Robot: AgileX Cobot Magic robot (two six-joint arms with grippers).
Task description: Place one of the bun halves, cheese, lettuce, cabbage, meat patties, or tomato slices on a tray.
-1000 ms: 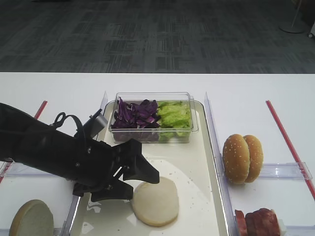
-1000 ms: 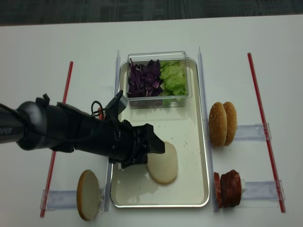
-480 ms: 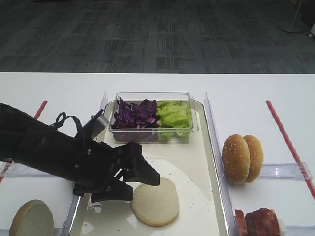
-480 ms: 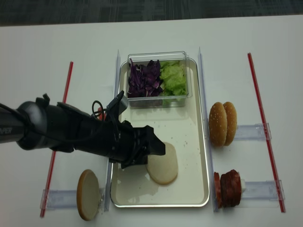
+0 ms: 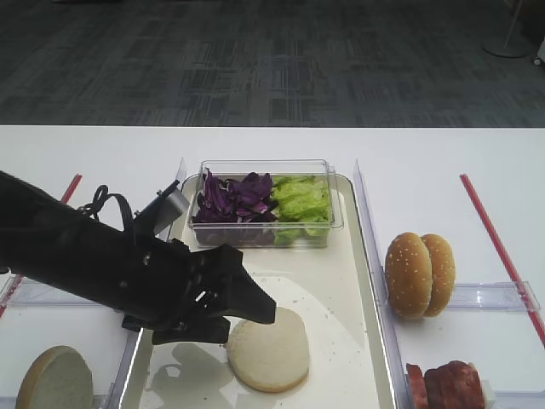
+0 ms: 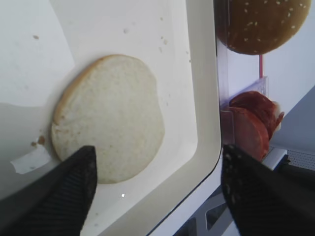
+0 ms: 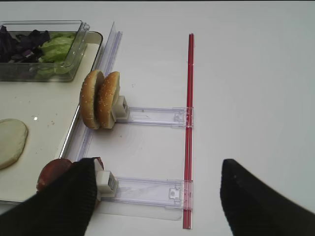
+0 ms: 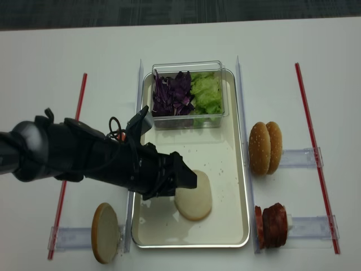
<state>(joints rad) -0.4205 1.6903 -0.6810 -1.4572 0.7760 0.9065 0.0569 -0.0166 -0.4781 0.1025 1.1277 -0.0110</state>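
Fingers [image 6: 59, 194] of the left gripper [image 5: 243, 308] stand spread wide with nothing between them, poised just above the left edge of the bun half [image 5: 268, 349] that lies flat, cut side up, on the tray [image 5: 341, 281]. Left of the tray, a second bun half [image 5: 54, 380] stands on edge in a clear holder on the white tabletop [image 5: 426, 162], beside a red strip [image 8: 72, 141]. At the tray's far end sits a clear container [image 5: 266, 203]: purple cabbage [image 5: 234, 198] fills its left part, green lettuce [image 5: 300, 200] its right, the two touching. The rest of the tray floor is bare apart from crumbs. Right of the tray, two sesame bun tops [image 5: 419, 273] stand on edge, pressed together in a clear rack [image 7: 152, 116]; nearer the camera, meat patties [image 5: 447, 383] stand upright in a similar rack. Farthest right, the right gripper [image 7: 157, 201] hovers over the tabletop, its dark fingers [image 7: 64, 201] set far apart and holding nothing.
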